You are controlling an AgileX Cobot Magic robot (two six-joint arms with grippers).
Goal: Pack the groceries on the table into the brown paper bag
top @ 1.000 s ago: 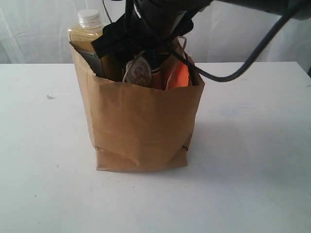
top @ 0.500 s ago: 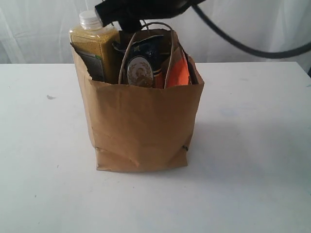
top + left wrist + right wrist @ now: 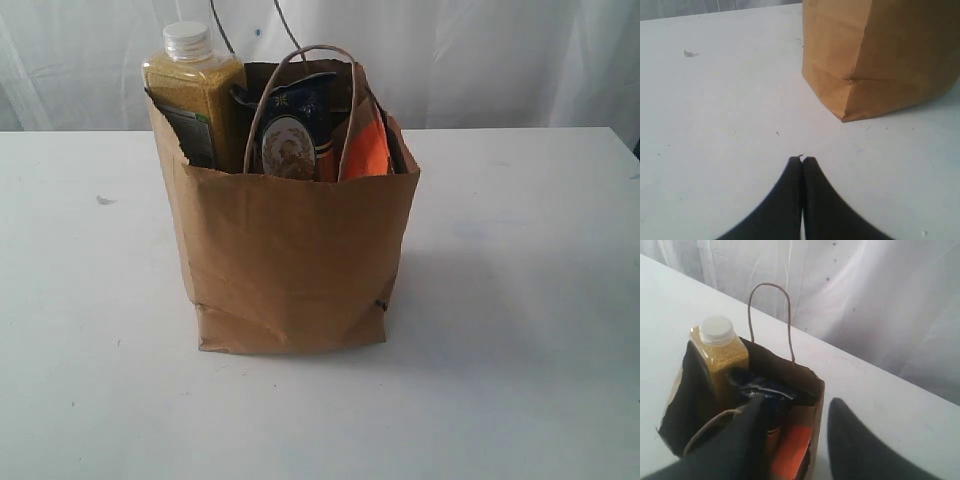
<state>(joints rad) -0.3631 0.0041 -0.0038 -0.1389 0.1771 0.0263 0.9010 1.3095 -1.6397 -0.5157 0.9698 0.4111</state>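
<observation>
The tall brown kraft paper bag (image 3: 290, 260) stands upright on the large white tabletop (image 3: 520, 350), about midway between its left and right edges, its ragged rim open so that things can be lowered in from above. The contents stand on end, probably because that lets the tall items share the narrow space. The white-capped bottle of yellow grains (image 3: 195, 95) fills the bag's left corner and rises above the rim. The blue-ended spaghetti pack (image 3: 300, 120) leans beside it in the middle, and the small orange-labelled brown pouch (image 3: 365, 150) is wedged against the right wall. A twisted paper loop handle (image 3: 300, 60) arches over them. Neither jar can be seen; they may lie deeper inside. No grocery shows on the visible tabletop, so the packing looks finished or nearly so. The left gripper (image 3: 802, 161) hovers low over the tabletop near the bag's bottom corner, jaws pressed together on nothing, seemingly parked out of the way. The right gripper (image 3: 797, 400) hangs above the bag's mouth with its jaws apart and empty, which suits a release just made. A second ago that gripper and its cable were down inside the rim, hiding the pack. Half a second ago it was just above the bag. Now it is out of the exterior view, and the bag and bottle have not shifted.
</observation>
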